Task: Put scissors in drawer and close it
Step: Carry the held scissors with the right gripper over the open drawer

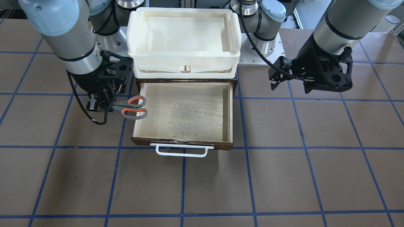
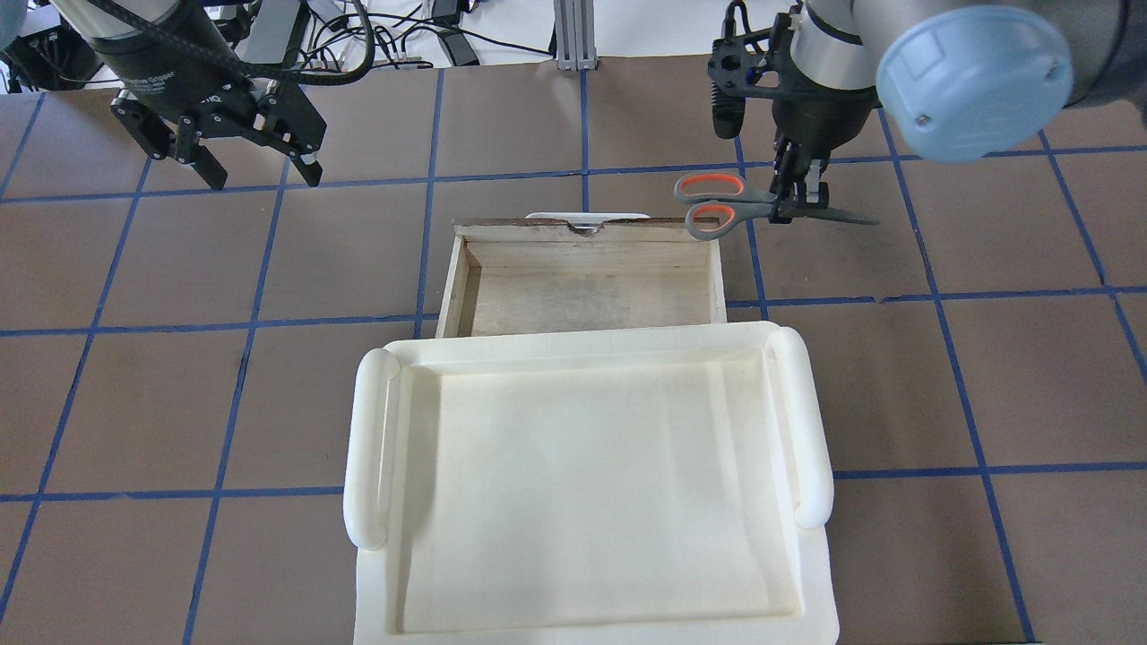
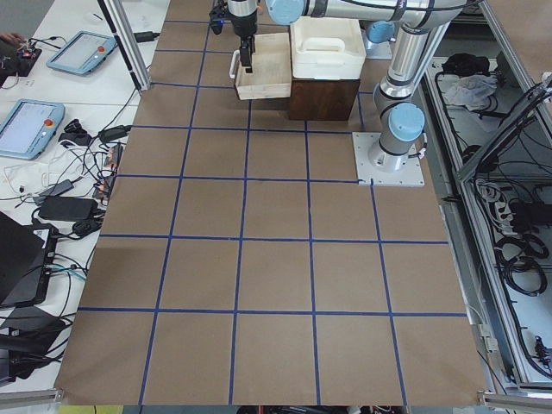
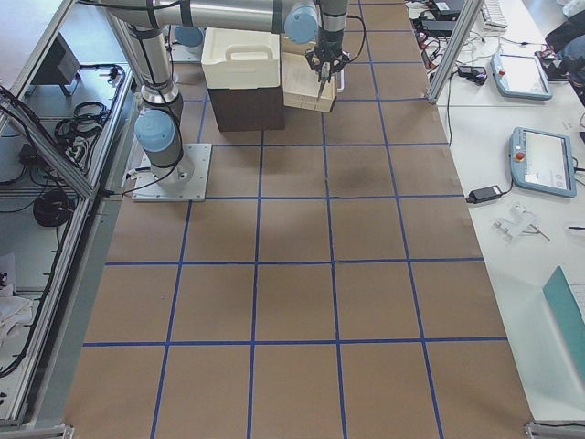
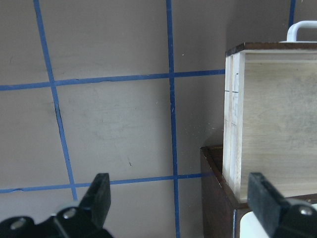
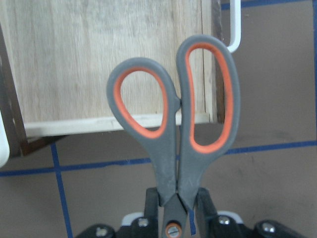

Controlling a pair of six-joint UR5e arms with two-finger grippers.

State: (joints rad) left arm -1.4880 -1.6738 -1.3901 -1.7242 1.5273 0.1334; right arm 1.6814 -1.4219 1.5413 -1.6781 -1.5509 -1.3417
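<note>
The scissors (image 1: pixel 132 107), grey handles with orange-red inner loops, are held level by my right gripper (image 1: pixel 100 105), which is shut on them near the pivot. The handles hang above the open drawer's (image 1: pixel 186 113) side wall near its front corner, and the blades point away from it. The overhead view shows the scissors (image 2: pixel 717 206), right gripper (image 2: pixel 797 202) and drawer (image 2: pixel 591 287). In the right wrist view the scissors (image 6: pixel 173 124) hang over the drawer's corner (image 6: pixel 99 59). The drawer is empty, with its white handle (image 1: pixel 181 151) in front. My left gripper (image 2: pixel 264 177) is open and empty beside the drawer (image 5: pixel 277 119).
A white plastic tray (image 1: pixel 183 56) sits on the dark brown cabinet (image 3: pixel 323 99) that holds the drawer. The table is brown with blue grid lines. The arm bases stand behind the cabinet.
</note>
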